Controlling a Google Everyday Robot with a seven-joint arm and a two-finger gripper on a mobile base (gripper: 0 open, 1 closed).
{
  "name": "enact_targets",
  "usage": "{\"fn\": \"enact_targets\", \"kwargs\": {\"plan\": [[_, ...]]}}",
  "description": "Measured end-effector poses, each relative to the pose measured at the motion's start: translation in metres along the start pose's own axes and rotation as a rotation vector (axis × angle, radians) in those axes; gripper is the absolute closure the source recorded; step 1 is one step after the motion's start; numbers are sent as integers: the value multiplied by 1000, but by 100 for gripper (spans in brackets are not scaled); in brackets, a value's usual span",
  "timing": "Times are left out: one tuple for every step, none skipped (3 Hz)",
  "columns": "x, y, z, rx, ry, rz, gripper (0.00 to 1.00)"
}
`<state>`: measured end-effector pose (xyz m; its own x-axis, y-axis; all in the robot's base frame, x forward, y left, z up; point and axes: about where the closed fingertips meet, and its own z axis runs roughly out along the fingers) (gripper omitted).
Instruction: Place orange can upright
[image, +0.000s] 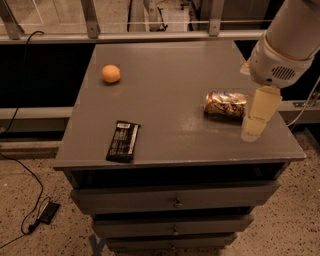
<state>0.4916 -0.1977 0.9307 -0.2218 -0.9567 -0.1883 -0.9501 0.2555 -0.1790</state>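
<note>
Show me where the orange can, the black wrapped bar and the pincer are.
orange can (225, 104), camera view, middle of its side, lying down.
black wrapped bar (123, 141), camera view, centre of the wrapper.
pincer (251, 131), camera view, its lower tip, just right of the can.

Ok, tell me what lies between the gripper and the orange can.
Nothing. In the camera view the gripper hangs right beside one end of the lying orange can; no object separates them.

readable text: none | orange can (226, 104): white and dark script on its side, too blurred to read | black wrapper (123, 141), well left of orange can: pale print, illegible | end effector (254, 127): just right of orange can
</note>
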Motion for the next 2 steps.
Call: {"fn": "enact_targets", "kwargs": {"plan": [[1,1,-3,6,-1,1,0],[3,-5,4,18,-27,26,0]]}}
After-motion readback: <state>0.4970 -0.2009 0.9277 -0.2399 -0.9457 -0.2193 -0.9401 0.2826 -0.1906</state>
